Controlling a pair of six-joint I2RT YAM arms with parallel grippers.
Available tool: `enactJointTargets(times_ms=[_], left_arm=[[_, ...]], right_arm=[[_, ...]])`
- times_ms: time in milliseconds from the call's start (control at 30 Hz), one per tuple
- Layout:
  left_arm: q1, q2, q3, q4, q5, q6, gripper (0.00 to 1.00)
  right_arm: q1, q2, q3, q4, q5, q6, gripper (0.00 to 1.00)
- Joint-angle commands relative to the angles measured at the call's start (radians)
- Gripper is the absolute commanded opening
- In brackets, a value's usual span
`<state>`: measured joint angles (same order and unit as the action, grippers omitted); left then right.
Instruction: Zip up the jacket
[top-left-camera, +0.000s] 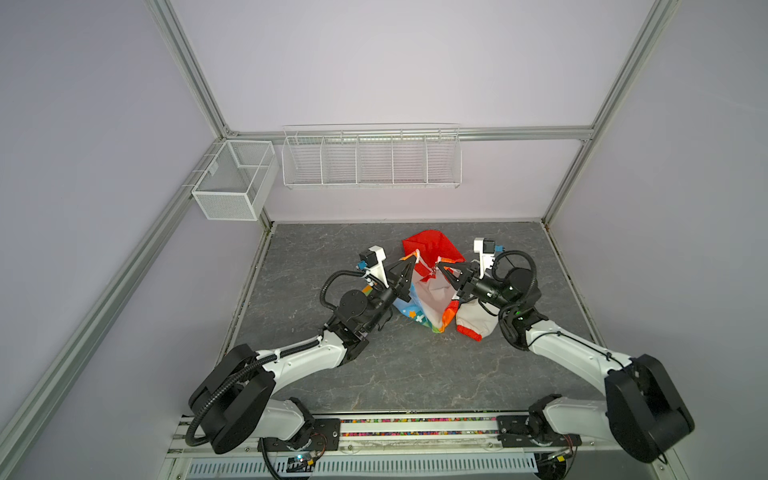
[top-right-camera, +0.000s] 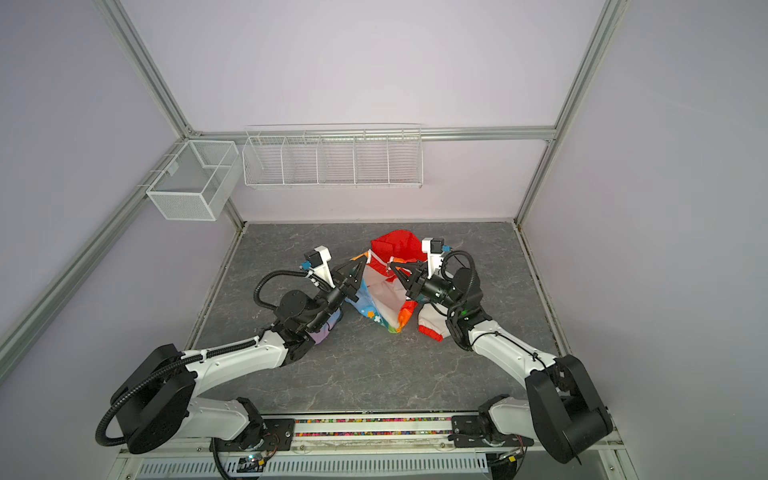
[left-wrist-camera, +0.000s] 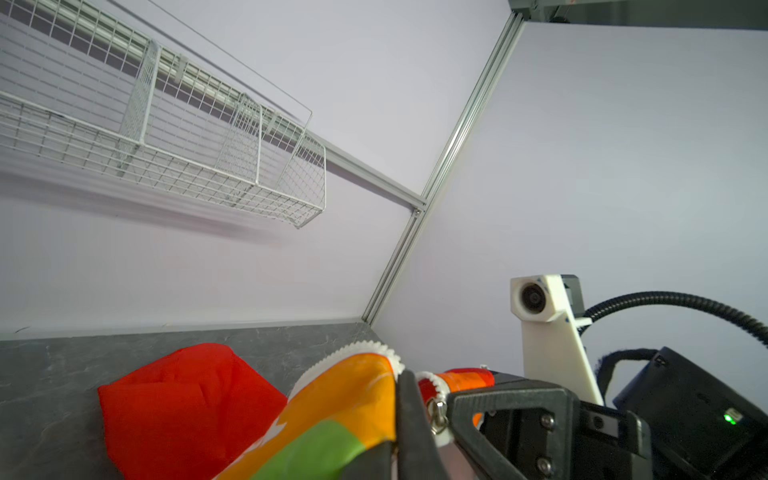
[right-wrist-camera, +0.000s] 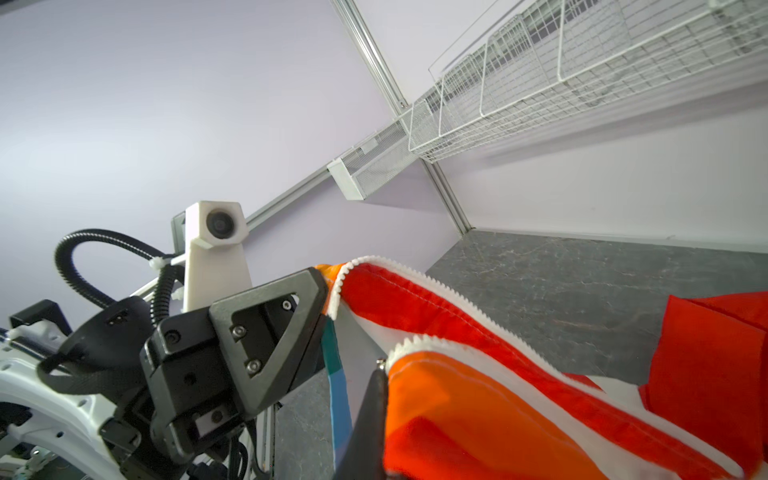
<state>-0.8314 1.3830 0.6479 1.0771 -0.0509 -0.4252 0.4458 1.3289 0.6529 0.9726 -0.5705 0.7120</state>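
Jacket: rainbow half partly hidden beneath the left arm in both top views; white marks on it too small to read. Zipper slider: mostly hidden, only a metal sliver visible. Wire rack: cut off by the left wrist picture's edge.

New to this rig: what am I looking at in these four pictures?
Two robot arms stand at the near edge of a grey table. Two pictures look down from overhead; the other two come from a camera on each arm's wrist. On the table lies a small jacket, rainbow and white with a red hood, not yet zipped. The left hand pinches one zipper edge and the right hand the other, holding both up. Wire baskets hang on the back wall.
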Motion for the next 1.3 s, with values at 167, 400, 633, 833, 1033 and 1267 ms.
enactJointTargets(times_ms=[167,400,633,833,1033,1267], left_arm=[[0.002,0.047,0.055,0.206,0.009,-0.008,0.00],[0.005,0.069,0.083,0.228,0.008,-0.014,0.00],[0.006,0.120,0.098,0.293,-0.001,-0.045,0.00],[0.008,0.151,0.115,0.337,0.002,-0.073,0.00],[0.009,0.160,0.124,0.337,0.016,-0.086,0.00],[0.008,0.162,0.133,0.338,0.019,-0.089,0.00]], right_arm=[[-0.004,0.144,0.107,0.373,-0.082,0.239,0.06],[-0.004,0.194,0.138,0.458,-0.087,0.306,0.06],[0.004,0.185,0.148,0.459,-0.102,0.305,0.06],[0.012,0.177,0.152,0.459,-0.108,0.306,0.06],[0.020,0.174,0.156,0.459,-0.103,0.303,0.06],[0.036,0.179,0.163,0.459,-0.096,0.300,0.06]])
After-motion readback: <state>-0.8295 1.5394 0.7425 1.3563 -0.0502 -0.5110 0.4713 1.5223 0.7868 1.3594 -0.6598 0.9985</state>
